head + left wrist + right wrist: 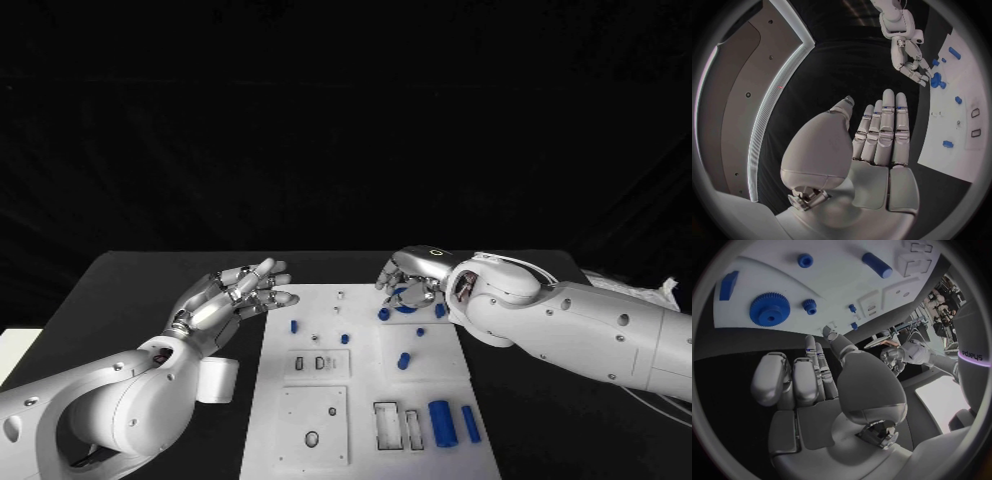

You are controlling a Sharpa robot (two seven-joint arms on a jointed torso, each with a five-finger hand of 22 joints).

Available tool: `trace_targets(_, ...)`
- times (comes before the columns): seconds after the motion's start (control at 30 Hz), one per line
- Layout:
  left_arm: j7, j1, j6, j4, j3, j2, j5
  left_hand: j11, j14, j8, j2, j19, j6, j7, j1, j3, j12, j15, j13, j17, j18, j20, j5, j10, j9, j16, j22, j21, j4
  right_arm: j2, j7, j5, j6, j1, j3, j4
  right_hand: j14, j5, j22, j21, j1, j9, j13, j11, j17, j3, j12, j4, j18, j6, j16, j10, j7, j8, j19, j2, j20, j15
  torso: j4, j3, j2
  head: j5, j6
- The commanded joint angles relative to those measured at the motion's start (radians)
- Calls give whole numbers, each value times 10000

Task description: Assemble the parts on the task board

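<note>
Both hands hold nothing. Your right hand (414, 283), fingers partly curled, hovers over the blue toothed plastic gear (770, 309) at the white flat task board's (325, 425) far end, likely to grasp it; your left hand (231, 298) waits flat-fingered beside the board.

Matt white board (433, 345), blue plastic pcs (770, 309)

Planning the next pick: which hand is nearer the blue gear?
Right. The right hand hovers directly over the blue gear at the board's far end; the left hand hangs off the board's left edge.
</note>
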State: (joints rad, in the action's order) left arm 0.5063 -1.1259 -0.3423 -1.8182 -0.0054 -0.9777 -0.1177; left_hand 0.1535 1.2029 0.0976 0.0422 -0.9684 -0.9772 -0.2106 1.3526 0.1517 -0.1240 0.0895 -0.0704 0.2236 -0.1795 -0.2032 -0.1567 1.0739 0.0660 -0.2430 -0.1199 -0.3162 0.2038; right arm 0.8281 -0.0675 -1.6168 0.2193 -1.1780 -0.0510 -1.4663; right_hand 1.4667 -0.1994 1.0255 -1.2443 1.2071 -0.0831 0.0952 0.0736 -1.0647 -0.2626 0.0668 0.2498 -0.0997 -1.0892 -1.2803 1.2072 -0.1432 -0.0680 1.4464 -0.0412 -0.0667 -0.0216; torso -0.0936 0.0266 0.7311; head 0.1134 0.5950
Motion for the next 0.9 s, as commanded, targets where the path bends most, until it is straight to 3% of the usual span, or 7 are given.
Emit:
trace_targets(0.03,-20,-20,274,-32,12,-5,-67,14,-3,-61,-8,-26,26,-48,5,0,47,50,13,25,-36,-37,60,-93,-11,73,25,62,-84,10,-649,-1374,-715,-13,-5,-103,372,17,61,-80,9,-17,10,4,-6,-80,-44,-19,82,2,-72,-85,37,33,-38,-141,-81,57,-61,-2,132,36,-11)
trace_targets(0.33,-53,-24,259,-7,14,-20,-68,26,-12,-83,-5,-21,36,-64,-7,-11,76,58,17,38,-36,-44,62,-110,-11,91,37,75,-91,68,-742,-1692,-1032,-19,-6,-270,337,40,141,-194,42,-37,1,36,-27,-175,-56,-115,70,-46,-133,-227,22,22,-141,-184,-128,87,-89,-41,212,77,-10)
trace_targets(0.47,-81,-25,234,12,14,-20,-68,45,-9,-116,-7,-25,56,-93,-18,-23,115,68,23,59,-37,-52,62,-138,-12,105,50,87,-103,70,-722,-1724,-1225,-17,-7,-283,295,353,90,-221,44,-56,-88,101,78,-194,-56,-271,42,-146,-119,-456,-46,20,-264,-246,-194,147,-118,-37,253,105,-21)
trace_targets(0.9,-133,-25,198,26,14,-25,-68,61,-15,-140,-13,-23,71,-112,-26,-29,145,78,26,73,-36,-59,62,-160,-12,121,61,100,-111,-26,-671,-1738,-1489,0,-7,-211,277,391,-168,-115,215,-50,-221,118,125,-360,-47,-371,-17,-250,-136,-563,-36,26,-402,-140,-269,166,-196,-20,335,151,-22)
